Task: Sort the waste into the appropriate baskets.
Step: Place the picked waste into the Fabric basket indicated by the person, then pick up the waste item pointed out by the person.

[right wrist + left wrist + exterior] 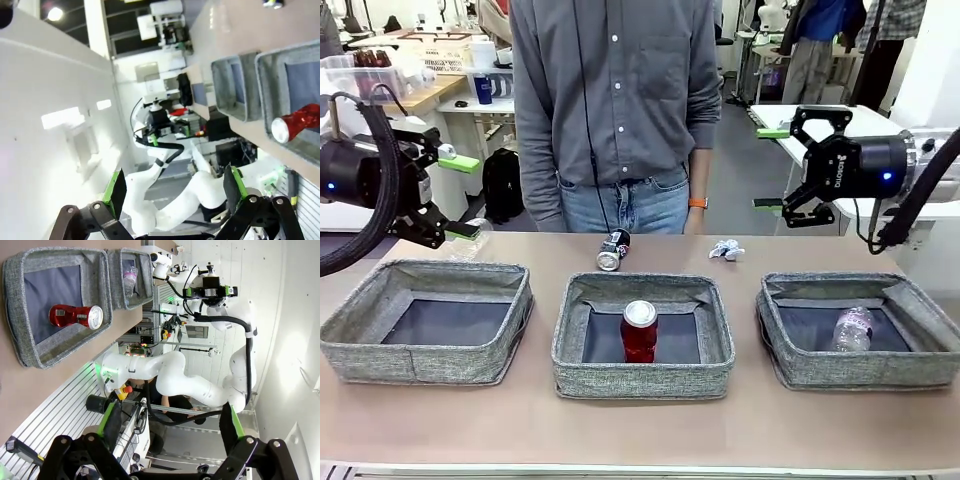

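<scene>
The middle basket (pixel 642 378) was occupied by an upright red soda can (pixel 639 331), the right basket (pixel 860 372) by a clear plastic bottle (pixel 852 329). A crushed dark can (pixel 613 250) and a paper wad (pixel 726 249) were seen on the table (pixel 520 430) behind. The left gripper (pixel 463 196) and right gripper (pixel 770 168) were held aloft, jaws spread wide.

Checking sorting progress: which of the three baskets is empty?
The left basket, its bottom bare. The middle basket holds a red soda can, the right basket a clear plastic bottle.
</scene>
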`<action>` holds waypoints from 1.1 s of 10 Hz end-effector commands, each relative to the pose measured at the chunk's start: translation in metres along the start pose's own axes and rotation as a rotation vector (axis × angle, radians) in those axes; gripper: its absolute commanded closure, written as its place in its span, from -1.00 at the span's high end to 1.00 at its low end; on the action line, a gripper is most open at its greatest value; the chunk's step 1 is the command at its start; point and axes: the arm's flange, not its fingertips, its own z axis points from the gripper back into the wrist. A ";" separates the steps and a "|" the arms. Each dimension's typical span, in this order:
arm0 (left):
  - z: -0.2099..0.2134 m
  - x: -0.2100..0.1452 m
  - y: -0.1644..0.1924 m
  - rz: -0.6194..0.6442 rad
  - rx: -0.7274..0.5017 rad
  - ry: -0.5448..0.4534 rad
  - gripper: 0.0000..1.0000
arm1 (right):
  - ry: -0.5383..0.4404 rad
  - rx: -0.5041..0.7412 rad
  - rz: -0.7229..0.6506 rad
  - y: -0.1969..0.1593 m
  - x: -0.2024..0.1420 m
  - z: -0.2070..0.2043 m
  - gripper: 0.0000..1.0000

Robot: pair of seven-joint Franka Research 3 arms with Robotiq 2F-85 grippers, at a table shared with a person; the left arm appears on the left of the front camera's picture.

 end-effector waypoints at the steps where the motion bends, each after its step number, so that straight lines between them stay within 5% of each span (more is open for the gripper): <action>1: 0.000 -0.002 0.001 -0.019 -0.001 0.002 1.00 | -0.070 -0.111 0.039 0.008 -0.004 0.002 1.00; 11: 0.000 -0.002 0.001 -0.019 -0.001 0.002 1.00 | -0.070 -0.111 0.039 0.008 -0.004 0.002 1.00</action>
